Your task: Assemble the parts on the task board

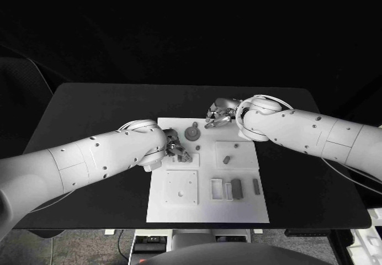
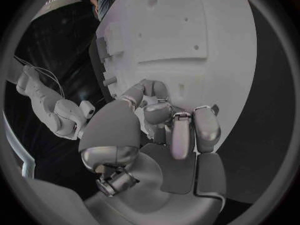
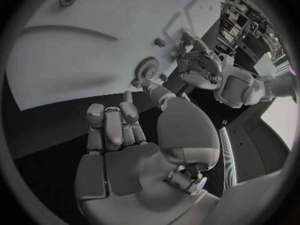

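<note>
A: Head view first — where do the arms sit?
B: Both white arms reach in over the black table [image 1: 95, 110]. The left silver hand [image 1: 176, 148] is at the left edge of the flat white task board [image 1: 239, 207], fingers curled down onto its raised left block. The right silver hand [image 1: 219, 114] hovers at the board's far edge, fingers bent downward.
A: And the parts?
B: A round grey toothed gear [image 1: 192, 134] lies on the board between the two hands. A small grey peg [image 1: 227, 159] rests on the right square panel, and upright grey rectangular blocks [image 1: 235, 187] stand near the board's near right side.
A: Left wrist view?
B: The left hand [image 2: 164, 127] has its fingers folded in close against the board [image 2: 187, 30]; whether they pinch anything I cannot tell.
A: Right wrist view?
B: The right hand [image 3: 122, 130] holds its fingers side by side, partly bent, thumb out beside the board's edge, nothing visible in them. The gear [image 3: 147, 66] lies just beyond, the left hand [image 3: 201, 67] past it.
</note>
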Controlling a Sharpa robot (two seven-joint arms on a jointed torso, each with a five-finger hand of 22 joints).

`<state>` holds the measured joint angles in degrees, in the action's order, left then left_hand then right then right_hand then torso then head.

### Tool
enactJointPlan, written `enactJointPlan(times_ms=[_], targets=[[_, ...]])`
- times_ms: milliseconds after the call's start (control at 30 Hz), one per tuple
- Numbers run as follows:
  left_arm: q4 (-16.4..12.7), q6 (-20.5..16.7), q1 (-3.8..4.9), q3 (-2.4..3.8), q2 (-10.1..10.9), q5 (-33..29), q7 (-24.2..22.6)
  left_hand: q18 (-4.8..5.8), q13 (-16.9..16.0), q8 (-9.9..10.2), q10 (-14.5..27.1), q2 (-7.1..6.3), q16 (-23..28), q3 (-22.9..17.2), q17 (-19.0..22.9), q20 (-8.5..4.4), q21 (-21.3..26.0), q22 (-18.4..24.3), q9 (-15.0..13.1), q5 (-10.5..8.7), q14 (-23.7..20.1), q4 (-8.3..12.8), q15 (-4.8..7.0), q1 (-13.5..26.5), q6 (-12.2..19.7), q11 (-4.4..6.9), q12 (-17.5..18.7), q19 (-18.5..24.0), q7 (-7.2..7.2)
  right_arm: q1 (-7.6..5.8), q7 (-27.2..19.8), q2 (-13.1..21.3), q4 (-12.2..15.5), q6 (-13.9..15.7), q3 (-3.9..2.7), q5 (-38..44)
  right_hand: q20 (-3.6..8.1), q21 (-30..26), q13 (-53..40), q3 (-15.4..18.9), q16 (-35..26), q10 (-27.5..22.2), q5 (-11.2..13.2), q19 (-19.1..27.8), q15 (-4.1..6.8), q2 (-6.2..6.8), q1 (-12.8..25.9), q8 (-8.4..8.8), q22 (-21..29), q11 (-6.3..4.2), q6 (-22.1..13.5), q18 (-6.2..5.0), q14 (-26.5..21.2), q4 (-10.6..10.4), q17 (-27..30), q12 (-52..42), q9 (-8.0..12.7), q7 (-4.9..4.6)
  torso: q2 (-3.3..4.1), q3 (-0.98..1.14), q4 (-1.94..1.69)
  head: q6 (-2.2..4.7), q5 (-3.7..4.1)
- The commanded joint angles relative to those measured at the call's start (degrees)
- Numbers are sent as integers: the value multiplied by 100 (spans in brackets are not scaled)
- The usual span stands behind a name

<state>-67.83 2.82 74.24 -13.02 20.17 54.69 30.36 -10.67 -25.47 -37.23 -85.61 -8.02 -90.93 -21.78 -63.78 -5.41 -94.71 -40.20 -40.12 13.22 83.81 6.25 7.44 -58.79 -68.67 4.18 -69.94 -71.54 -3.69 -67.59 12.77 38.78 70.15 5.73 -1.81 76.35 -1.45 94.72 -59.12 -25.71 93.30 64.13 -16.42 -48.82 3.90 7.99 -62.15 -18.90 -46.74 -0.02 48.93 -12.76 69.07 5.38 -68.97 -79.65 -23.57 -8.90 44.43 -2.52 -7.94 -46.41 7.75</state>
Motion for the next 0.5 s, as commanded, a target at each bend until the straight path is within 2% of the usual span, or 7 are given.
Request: enactJointPlan(times_ms=[33, 400, 500], targets=[[-13, -64, -2, 6, -18, 11, -104, -433, -2, 32, -19, -41, 14, 45, -3, -6, -675, 3, 6, -36, 539, 1, 35, 14, -45, 106, -28, 15, -32, 3, -11, -2, 8, -74, -2, 49, 9, 60, 7, -28, 21, 26, -17, 28, 30, -12, 66, 8, 6, -17, 15, -102, -1, -9, 7, -33, 9, -53, 2, 2, -1, 0, -1], [12, -158, -2, 8, -8, 13, -111, -433, -2, 49, -18, -11, 16, 84, -1, -3, -672, 6, 14, -79, 538, -54, 34, 87, -56, 105, -32, 16, -35, 3, -11, -2, 3, -75, -2, 49, 9, 61, 8, -28, 24, 26, -17, 28, 30, -13, 66, 8, 6, -17, 14, -102, 7, -9, -1, -34, 9, -53, 2, 1, 1, 10, 1], [13, -178, -2, 10, -5, 15, -115, -433, -2, 66, -17, -26, 17, 137, -1, 0, -671, 8, 20, -146, 538, -101, 34, 173, -66, 104, -36, 17, -37, 3, -12, -3, 0, -76, -2, 49, 9, 61, 8, -29, 23, 26, -17, 28, 30, -13, 67, 8, 6, -17, 14, -102, 4, -9, 2, -34, 9, -54, 1, 1, 1, 11, 2]])
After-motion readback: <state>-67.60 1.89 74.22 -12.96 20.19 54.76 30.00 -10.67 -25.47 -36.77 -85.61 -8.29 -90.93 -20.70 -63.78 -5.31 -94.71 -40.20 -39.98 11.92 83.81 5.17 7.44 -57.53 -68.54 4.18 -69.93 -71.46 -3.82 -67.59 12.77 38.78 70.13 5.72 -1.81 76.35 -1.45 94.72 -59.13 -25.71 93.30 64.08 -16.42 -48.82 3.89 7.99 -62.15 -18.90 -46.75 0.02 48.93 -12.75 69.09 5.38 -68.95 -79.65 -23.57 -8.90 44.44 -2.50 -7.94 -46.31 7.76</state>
